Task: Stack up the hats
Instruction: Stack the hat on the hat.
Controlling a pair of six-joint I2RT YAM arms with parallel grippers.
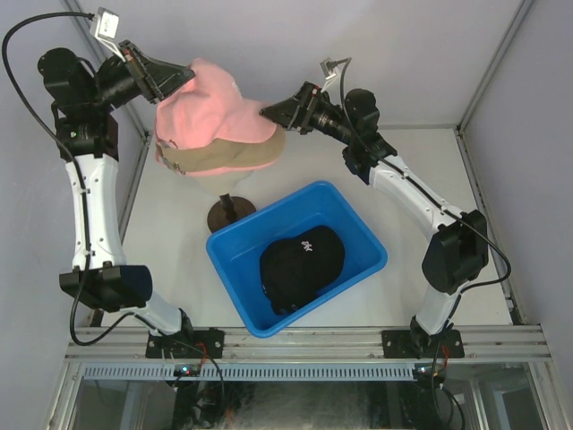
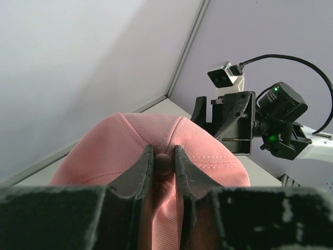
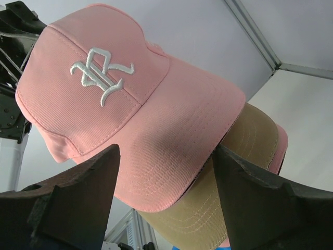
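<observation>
A pink cap (image 1: 210, 107) sits on top of a tan cap (image 1: 237, 159), both on the mannequin head (image 1: 228, 182). My left gripper (image 1: 182, 79) is shut on the pink cap's crown fabric by its top button (image 2: 164, 162); in the left wrist view the gripper (image 2: 164, 155) pinches a fold of the cap (image 2: 114, 151). My right gripper (image 1: 267, 112) is open at the brims. In the right wrist view its jaws (image 3: 166, 151) stand wide apart before the pink brim (image 3: 171, 146) and tan brim (image 3: 239, 177). A black NY cap (image 1: 303, 262) lies in the blue bin (image 1: 356, 222).
The mannequin's brown base (image 1: 231, 214) stands just behind the bin's far corner. White walls and metal frame posts close in the back and sides. A thin pink edge (image 3: 281, 140) shows under the tan brim.
</observation>
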